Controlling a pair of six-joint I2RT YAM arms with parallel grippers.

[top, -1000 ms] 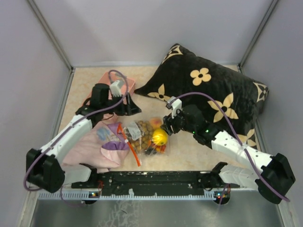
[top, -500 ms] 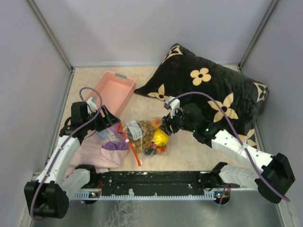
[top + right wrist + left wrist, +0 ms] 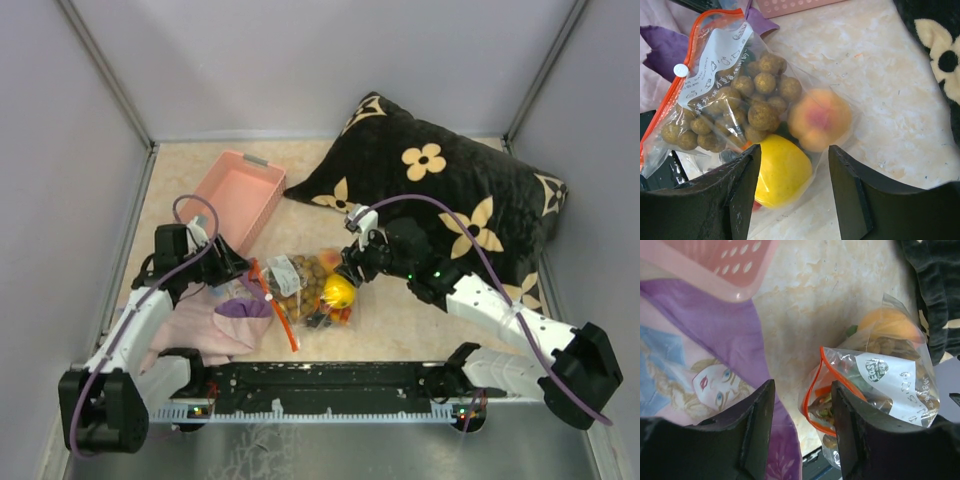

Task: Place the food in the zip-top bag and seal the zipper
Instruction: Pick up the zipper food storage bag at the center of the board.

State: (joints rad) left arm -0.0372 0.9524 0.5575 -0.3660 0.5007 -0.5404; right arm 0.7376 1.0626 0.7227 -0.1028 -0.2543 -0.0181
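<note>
Right, two claws work over the beige marbled table (image 3: 400, 330), with one clear crinkly zip-top bag (image 3: 305, 290) lying between them. The left claw (image 3: 801, 390) has its two fingers apart, with the bag's mouth showing between them. The thin orange-red zipper strip (image 3: 810, 385) curls round that mouth, gaping and not pressed together. One small white slider (image 3: 680, 70) sits on the strip.

The right claw (image 3: 792, 155) is at the bag's other side, jaws apart, with the one yellow round toy fruit (image 3: 782, 172) between them inside the plastic; whether they pinch it I cannot tell. Ahead of that claw, also inside the bag, lie one orange-pink round fruit (image 3: 817, 120) and one olive-brown grape bunch (image 3: 740, 110). Anything darker beneath them is too hidden to count.

Under and beside the left claw spreads one pink-purple cloth printed with a cartoon face (image 3: 700, 365). One pink plastic basket with round holes (image 3: 715, 285) lies ahead of the left claw, and one black pillow with cream flowers (image 3: 440, 190) lies beyond the right claw
</note>
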